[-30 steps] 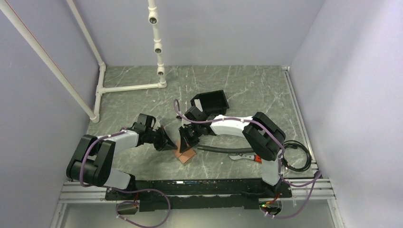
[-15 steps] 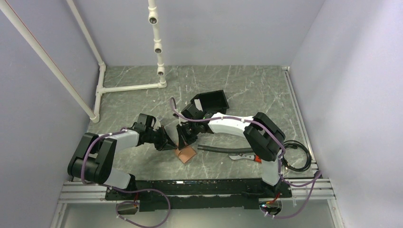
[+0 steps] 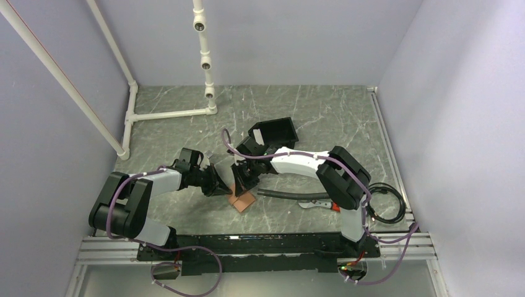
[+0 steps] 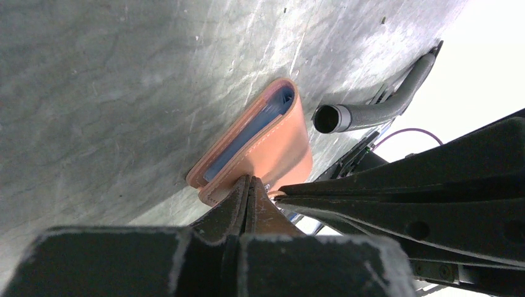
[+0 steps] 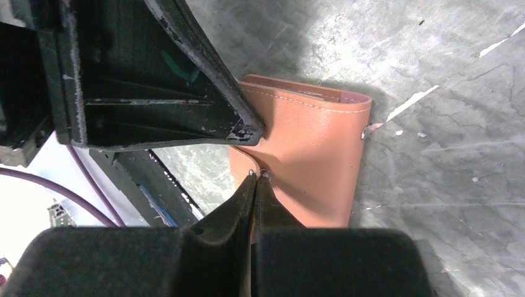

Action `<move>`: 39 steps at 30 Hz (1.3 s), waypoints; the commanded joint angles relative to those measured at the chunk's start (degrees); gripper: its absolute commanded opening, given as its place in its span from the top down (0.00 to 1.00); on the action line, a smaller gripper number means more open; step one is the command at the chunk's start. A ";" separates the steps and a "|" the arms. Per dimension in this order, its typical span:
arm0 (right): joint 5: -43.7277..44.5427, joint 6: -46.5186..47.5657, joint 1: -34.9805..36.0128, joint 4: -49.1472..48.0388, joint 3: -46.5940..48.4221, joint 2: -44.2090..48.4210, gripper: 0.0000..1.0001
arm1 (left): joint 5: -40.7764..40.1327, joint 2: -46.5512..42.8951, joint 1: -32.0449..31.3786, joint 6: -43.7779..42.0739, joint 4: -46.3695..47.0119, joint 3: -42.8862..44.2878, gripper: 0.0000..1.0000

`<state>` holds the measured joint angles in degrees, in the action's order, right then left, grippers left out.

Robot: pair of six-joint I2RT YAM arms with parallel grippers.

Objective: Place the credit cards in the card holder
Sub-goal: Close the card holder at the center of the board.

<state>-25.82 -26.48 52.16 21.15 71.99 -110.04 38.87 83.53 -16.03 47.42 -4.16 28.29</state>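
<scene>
Top external view: both arms reach in twd the middle of the bench (image 3: 322, 117), close to its front side. The card holder (image 3: 243, 202) lies on the bench right where the 2 arm tips meet. The left gripper (image 3: 224, 187) comes at it from the left. The right gripper (image 3: 239, 184) comes from the back & right. The 2 tips are very near each other, at the card holder's back-left part.

Left wrist view: the card holder is brown and folded over, w/ a small gap along one side. Blue cards (image 4: 257, 124) sit inside that gap, btwn the 2 flaps. Can't tell how many. The left gripper is clenched, fingers tight together, tips touching the near edge of the card holder.

Right wrist view: the right gripper is clenched too, fingers pressed together. Its tips rest on the brown top face, near the left edge. The left gripper's tip touches the same face just past them.

Other stuff: a black hose (image 3: 291, 194) lies on the bench just right of the card holder, its open end facing it. A black box (image 3: 273, 132) sits farther back, open & tipped, apart from the card holder. White pipes (image 3: 167, 114) stand at the back left.
</scene>
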 commanded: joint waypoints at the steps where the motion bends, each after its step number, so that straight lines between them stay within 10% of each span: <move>1: 1.06 0.86 0.05 0.59 1.96 -1.06 1.00 | -3.97 1.41 -0.14 -2.59 -2.07 -0.67 1.00; 39: 15.87 1.63 1.45 6.38 0.54 -8.34 1.00 | -4.01 0.95 0.01 -3.02 -2.81 -0.53 1.00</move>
<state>-22.57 -26.70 53.04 24.67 74.15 -112.46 39.20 83.85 -15.88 47.22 -4.12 28.36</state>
